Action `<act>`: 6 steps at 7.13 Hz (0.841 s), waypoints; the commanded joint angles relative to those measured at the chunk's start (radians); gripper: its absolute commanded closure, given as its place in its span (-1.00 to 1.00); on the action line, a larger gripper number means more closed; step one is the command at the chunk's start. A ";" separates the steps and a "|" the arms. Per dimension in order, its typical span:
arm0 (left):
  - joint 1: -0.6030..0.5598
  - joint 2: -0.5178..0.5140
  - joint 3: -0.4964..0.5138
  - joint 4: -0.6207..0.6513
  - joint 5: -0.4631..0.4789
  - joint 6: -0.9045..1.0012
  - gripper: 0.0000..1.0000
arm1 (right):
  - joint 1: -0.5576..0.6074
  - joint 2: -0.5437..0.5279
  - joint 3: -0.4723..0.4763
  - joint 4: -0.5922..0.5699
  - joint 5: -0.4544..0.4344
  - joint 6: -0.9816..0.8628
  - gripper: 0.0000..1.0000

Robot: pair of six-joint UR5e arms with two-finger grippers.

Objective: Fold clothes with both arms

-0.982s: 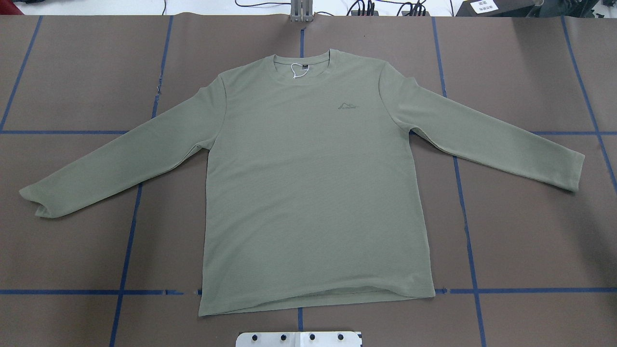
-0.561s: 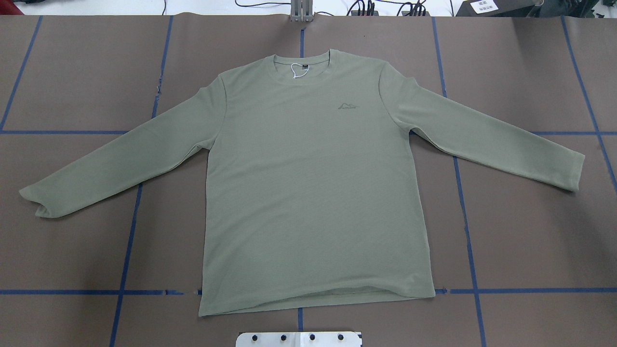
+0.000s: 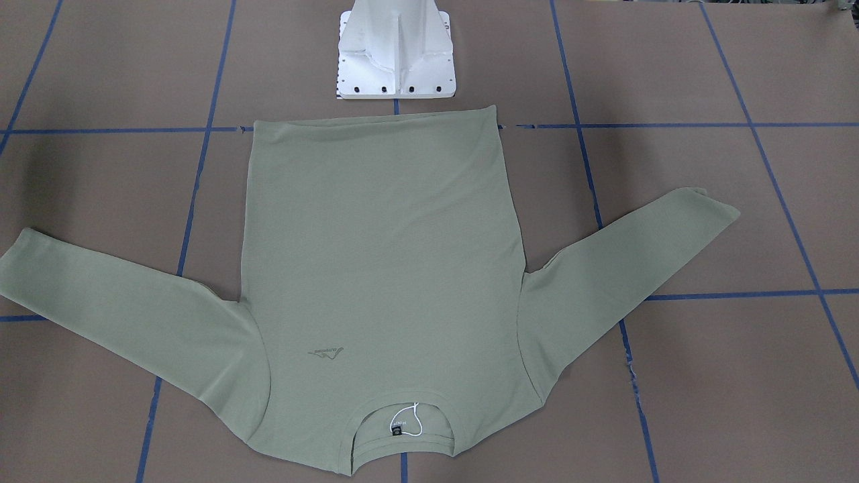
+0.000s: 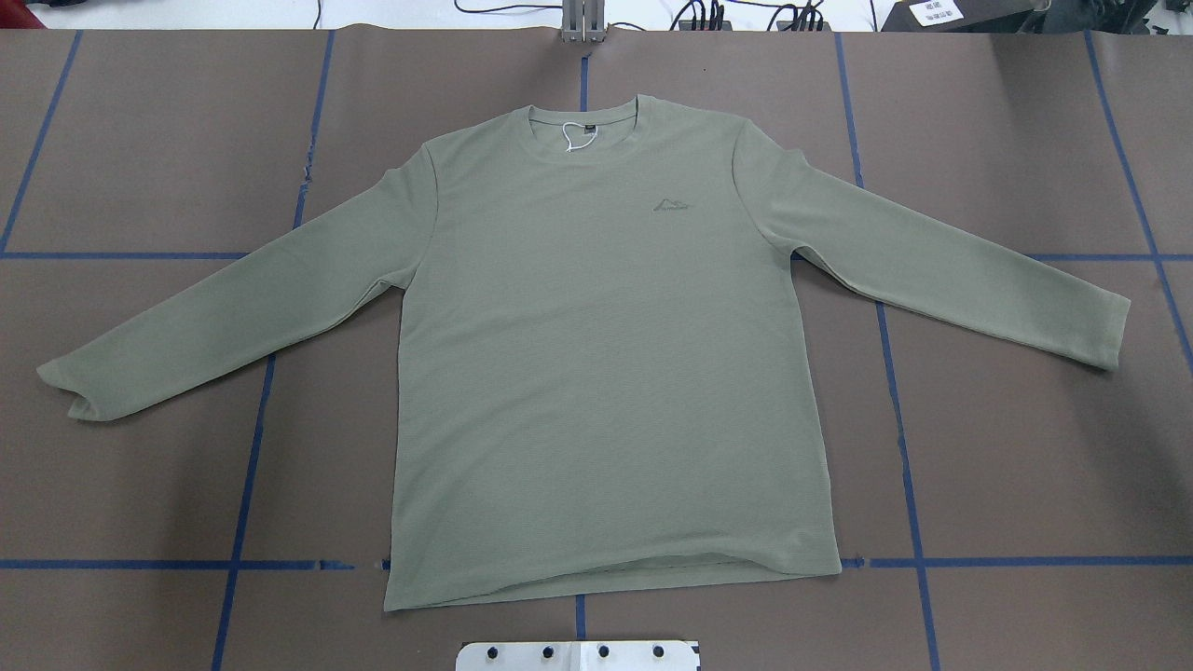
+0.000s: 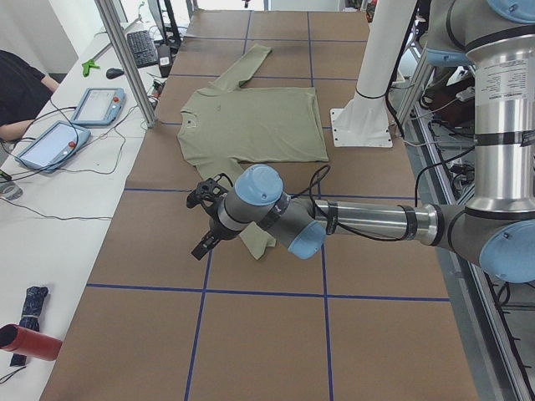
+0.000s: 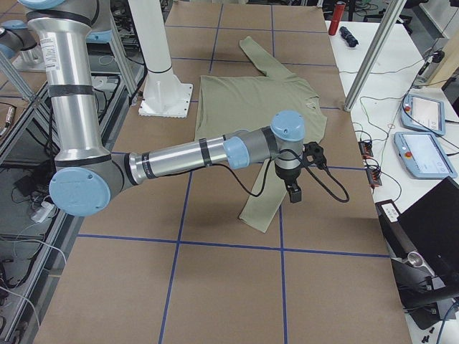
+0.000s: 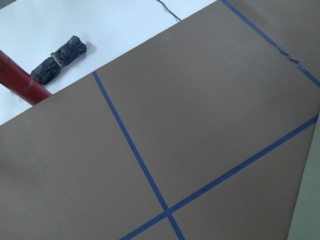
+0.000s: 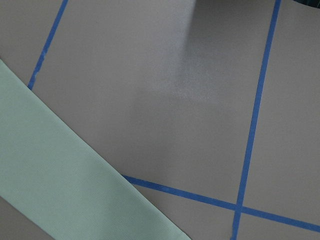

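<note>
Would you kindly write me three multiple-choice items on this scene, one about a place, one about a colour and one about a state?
1. In the overhead view the collar of the shirt points: A toward the far edge of the table; B toward the robot; C toward the robot's left.
2. The tape lines are: A red; B blue; C yellow.
3. The shirt lies: A folded in half; B flat, sleeves spread; C bunched up.
Answers: 1 A, the pedestal base sits at the opposite end; 2 B, the grid is blue; 3 B, no fold shows.
</note>
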 commanded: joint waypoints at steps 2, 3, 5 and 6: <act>-0.002 0.010 -0.007 -0.002 0.000 0.002 -1.00 | -0.173 -0.066 -0.299 0.740 -0.121 0.527 -0.85; -0.002 0.010 -0.004 -0.004 0.000 0.003 -1.00 | -0.242 -0.066 -0.344 0.798 -0.200 0.566 -0.69; -0.002 0.012 -0.003 -0.004 0.000 0.003 -1.00 | -0.293 -0.066 -0.387 0.802 -0.255 0.562 -0.47; -0.002 0.012 -0.001 -0.004 0.000 0.003 -1.00 | -0.298 -0.066 -0.395 0.802 -0.256 0.561 -0.40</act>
